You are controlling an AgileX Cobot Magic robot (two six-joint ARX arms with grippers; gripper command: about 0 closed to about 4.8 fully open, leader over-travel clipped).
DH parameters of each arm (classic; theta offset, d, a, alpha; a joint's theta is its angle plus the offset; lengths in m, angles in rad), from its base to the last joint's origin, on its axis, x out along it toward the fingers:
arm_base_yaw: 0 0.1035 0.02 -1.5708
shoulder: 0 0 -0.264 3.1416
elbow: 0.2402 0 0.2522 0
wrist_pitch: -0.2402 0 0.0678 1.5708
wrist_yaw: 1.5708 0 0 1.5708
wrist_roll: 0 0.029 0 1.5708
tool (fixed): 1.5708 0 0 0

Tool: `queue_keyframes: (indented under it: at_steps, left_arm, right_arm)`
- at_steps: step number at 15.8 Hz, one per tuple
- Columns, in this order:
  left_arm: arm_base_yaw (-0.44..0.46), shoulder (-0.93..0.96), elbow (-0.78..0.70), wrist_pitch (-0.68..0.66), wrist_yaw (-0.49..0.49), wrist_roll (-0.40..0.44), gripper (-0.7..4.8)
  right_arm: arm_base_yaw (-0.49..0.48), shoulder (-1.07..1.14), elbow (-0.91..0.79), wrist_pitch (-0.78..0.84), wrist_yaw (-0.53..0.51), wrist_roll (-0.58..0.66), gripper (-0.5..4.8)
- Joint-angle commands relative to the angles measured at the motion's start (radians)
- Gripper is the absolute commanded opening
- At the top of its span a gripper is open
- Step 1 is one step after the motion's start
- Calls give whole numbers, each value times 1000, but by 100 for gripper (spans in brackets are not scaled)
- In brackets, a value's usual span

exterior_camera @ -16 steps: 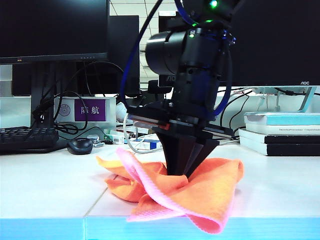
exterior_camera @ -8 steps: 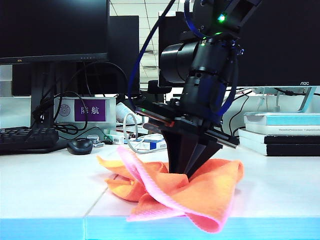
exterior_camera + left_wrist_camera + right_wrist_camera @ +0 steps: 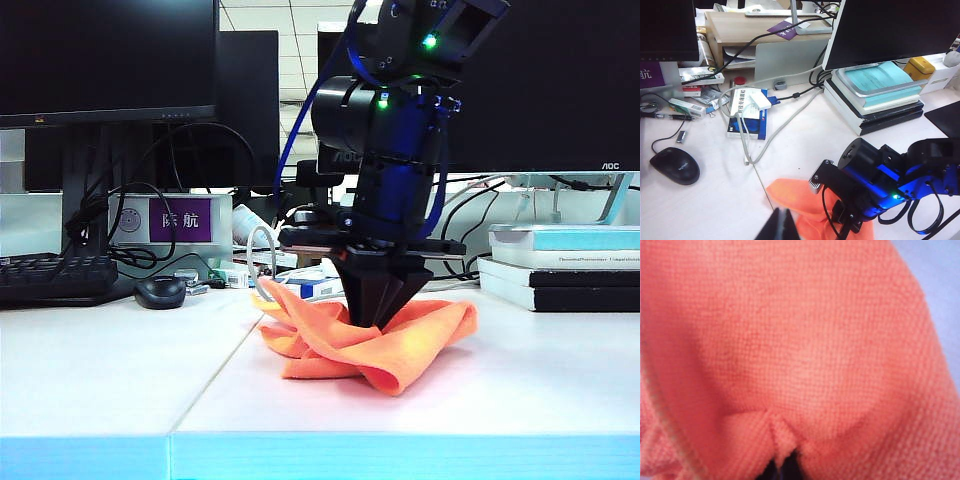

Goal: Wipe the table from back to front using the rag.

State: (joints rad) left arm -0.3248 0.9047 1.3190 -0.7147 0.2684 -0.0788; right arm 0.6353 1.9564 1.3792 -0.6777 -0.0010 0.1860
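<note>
Right gripper [image 3: 380, 322]: pointed down at mid-table, its dark fingers pinched together on a fold of the rag [image 3: 375, 345], tips buried in the cloth.
Rag, exterior view: bunched orange heap on the table [image 3: 110, 380], just right of the panel seam, set back from the light blue front edge; folds rose on both sides of the gripper tip, the right lobe the fuller one.
Rag, right wrist view: filled almost the whole frame as orange weave [image 3: 790, 350], puckered to a small crease where the gripper [image 3: 782, 465] bit it; only a sliver of pale table at one corner. Fingers barely visible as a dark patch at the crease.
Rag, left wrist view: seen from above as an orange patch [image 3: 795, 200], partly under the right arm's black-and-blue wrist.
Left gripper [image 3: 782, 226]: only its dark tips showed at the edge of its own view, drawn together with nothing between them, above the table on the near side of the rag; not made out in the exterior view.
Left wrist view: black mouse [image 3: 675, 165] to the left, blue box [image 3: 751, 120] with a white cable, stack of books [image 3: 875, 97] at far right under a monitor.
Exterior view: keyboard [image 3: 55, 275] at far left, purple sign [image 3: 180, 219] behind.
</note>
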Motion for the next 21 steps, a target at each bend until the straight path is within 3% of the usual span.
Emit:
queue_keyframes:
  at_steps: [1,9,18,21]
  left_arm:
    - [1,0,4,13,2,3,-3]
    - [1,0,4,8,2,0,-3]
    - [0,2,4,-10,2,0,-3]
    - [0,2,4,-10,5,0,-3]
  right_arm:
    - [-26,33,-8,1,51,-2,-6]
    - [-58,119,91,20,64,-2,-6]
    - [-128,137,93,105,89,0,-6]
    - [-131,195,177,31,89,-10,-6]
